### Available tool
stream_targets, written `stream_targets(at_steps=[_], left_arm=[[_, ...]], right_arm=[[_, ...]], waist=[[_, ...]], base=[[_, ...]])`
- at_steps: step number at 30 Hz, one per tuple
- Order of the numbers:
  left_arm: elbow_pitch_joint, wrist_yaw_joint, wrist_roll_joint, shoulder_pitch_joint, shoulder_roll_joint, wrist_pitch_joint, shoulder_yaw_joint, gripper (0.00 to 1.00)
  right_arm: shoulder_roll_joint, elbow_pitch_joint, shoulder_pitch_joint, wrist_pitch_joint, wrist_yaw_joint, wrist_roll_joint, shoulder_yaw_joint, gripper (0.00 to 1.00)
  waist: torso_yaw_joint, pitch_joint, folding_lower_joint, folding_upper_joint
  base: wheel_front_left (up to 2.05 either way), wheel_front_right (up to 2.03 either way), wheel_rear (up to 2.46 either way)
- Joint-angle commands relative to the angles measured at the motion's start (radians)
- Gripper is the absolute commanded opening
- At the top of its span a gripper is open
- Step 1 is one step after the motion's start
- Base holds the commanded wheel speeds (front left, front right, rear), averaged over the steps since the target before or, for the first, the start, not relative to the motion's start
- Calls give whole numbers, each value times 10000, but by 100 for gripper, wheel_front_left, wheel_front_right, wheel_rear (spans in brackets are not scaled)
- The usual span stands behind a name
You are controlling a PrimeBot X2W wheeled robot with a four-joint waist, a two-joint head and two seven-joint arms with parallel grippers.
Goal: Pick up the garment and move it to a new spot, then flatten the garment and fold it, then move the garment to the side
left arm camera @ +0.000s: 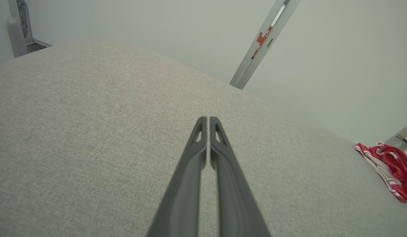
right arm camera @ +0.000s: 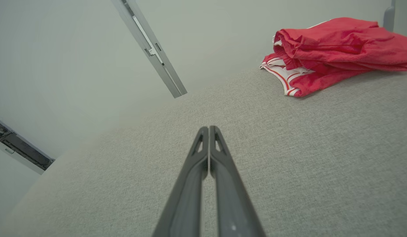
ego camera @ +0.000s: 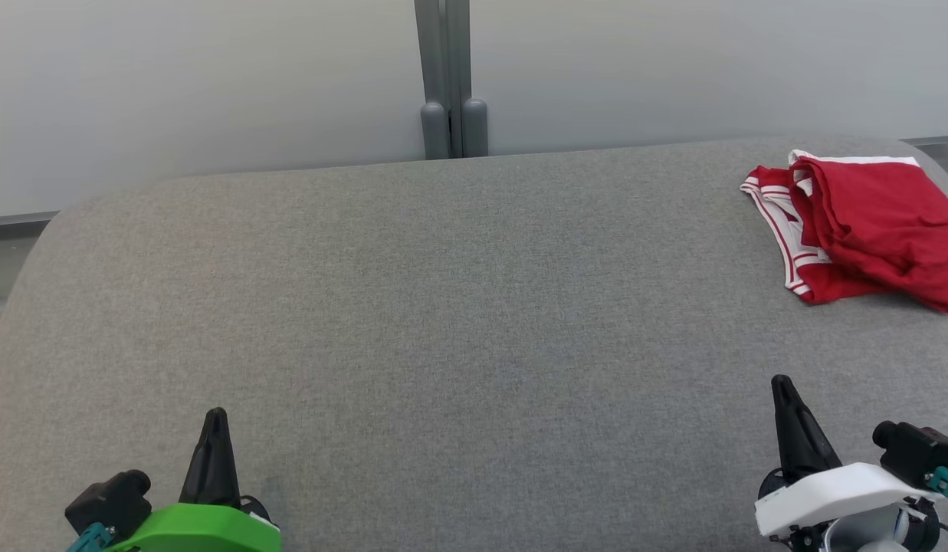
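A red garment [ego camera: 864, 226] with white striped trim lies folded at the far right of the grey fabric surface [ego camera: 458, 307]. It also shows at the right edge of the left wrist view [left arm camera: 392, 169] and at the upper right of the right wrist view [right arm camera: 335, 52]. My left gripper [ego camera: 215, 420] rests at the lower left, shut with nothing held, its tips [left arm camera: 208, 120] pressed together over bare fabric. At the lower right my right gripper [ego camera: 782, 386] is likewise shut and empty [right arm camera: 209, 129], well short of the garment.
A pale wall with a grey vertical post [ego camera: 449, 77] stands behind the surface. The surface's far edge curves down at the left [ego camera: 37, 230]. Bare grey fabric stretches between both grippers and the garment.
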Motion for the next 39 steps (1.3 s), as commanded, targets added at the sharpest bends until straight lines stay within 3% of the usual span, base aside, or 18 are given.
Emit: stream_targets(at_steps=[1, 39], left_arm=[[-194, -25, -449, -298, 45, 79, 69, 0], [-345, -147, -5356, -722, 81, 1448, 490, 0]], right_arm=[[-29, -101, -279, 89, -2, 402, -90, 0], [251, 183, -868, 1408, -6, 5303, -639, 0]], waist=[[2, 2, 0, 0], [39, 44, 0, 0]], base=[[0, 0, 0], [0, 0, 0]])
